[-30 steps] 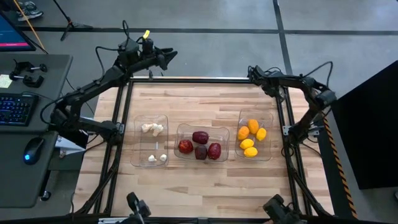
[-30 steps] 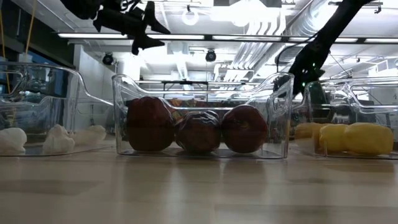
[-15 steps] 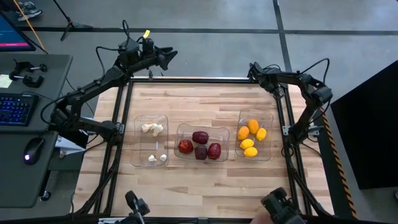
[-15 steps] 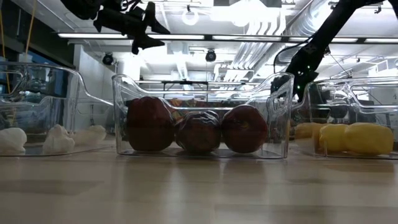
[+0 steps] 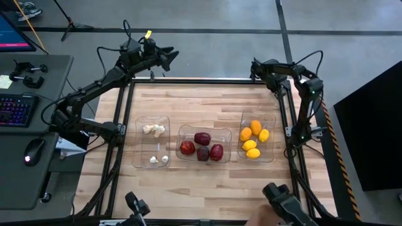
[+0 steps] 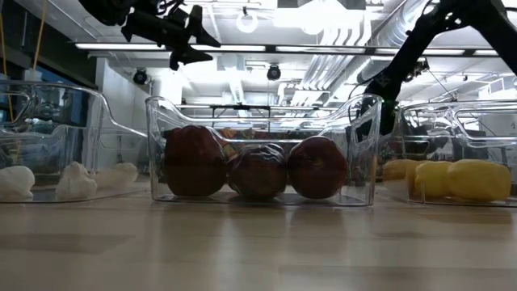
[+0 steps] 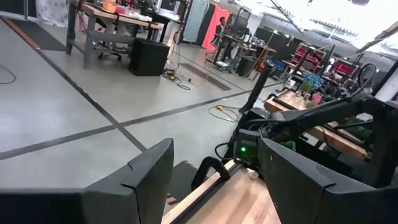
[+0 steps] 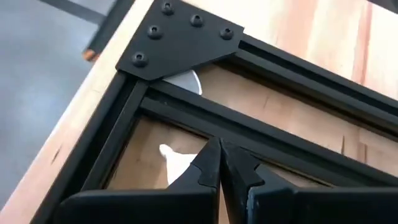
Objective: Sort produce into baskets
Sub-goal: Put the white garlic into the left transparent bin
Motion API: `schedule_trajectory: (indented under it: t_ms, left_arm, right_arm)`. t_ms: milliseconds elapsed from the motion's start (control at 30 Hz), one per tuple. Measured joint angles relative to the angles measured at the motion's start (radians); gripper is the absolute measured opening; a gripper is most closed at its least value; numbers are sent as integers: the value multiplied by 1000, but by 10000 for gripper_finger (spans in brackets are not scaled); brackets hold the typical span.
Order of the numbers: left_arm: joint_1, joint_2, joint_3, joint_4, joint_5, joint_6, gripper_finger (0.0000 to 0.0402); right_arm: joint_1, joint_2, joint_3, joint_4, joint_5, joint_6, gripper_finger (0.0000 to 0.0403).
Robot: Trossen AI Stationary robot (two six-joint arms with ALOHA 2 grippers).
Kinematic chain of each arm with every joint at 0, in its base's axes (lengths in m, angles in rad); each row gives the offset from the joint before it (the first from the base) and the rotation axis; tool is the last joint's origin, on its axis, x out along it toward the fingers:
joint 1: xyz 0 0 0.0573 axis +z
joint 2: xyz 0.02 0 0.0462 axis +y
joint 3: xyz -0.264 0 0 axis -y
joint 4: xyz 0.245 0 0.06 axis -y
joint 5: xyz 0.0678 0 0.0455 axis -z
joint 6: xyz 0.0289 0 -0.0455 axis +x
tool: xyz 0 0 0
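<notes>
Three clear plastic baskets stand in a row across the middle of the wooden worktop [image 5: 201, 100], apart from one another. In the high view the left basket [image 5: 152, 123] holds the white garlic-like pieces [image 5: 153, 130]: a small cluster toward its upper end and two more near its lower end, with bare floor between them. The middle basket [image 5: 204, 129] holds the dark red produce [image 5: 202, 138], four roundish pieces lying close together, some touching. The right basket [image 5: 258, 117] holds the yellow and orange lemon-like pieces [image 5: 255, 127], five of them, the more orange ones toward the upper end and the yellower ones below.

From the low view the middle basket [image 6: 262, 109] fills the centre of the frame, three red pieces [image 6: 318, 166] lined up against its near wall, dull-skinned and slightly mottled. The white pieces [image 6: 77, 181] sit at lower left, lumpy and pale, and the yellow pieces [image 6: 478, 179] at lower right, smooth and oval.

The left gripper [image 5: 168, 58] is raised beyond the upper-left corner of the worktop; its wrist view shows the two dark fingers [image 7: 143, 180] partly open, released and grasping nothing. The right gripper [image 5: 256, 70] is at the upper-right corner, over the black frame [image 8: 186, 43]; its fingertips [image 8: 210, 163] are pressed together, clenched with nothing between them.
</notes>
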Motion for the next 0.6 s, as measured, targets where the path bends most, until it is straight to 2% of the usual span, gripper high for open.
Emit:
schedule_trajectory:
  t_ms: [133, 233, 433, 600]
  left_arm:
    - [0, 0, 0, -1, -1, 21, 223]
    - [0, 0, 0, -1, -1, 23, 223]
    - [0, -1, 0, 0, -7, 32, 223]
    - [0, -1, 0, 0, -7, 48, 223]
  right_arm:
    - [-6, 19, 19, -38, -53, -84, 0]
    - [11, 22, 14, -14, -104, -234, 0]
    - [48, 20, 14, 25, -116, -505, 0]
    - [91, -46, 14, 57, -108, -602, 0]
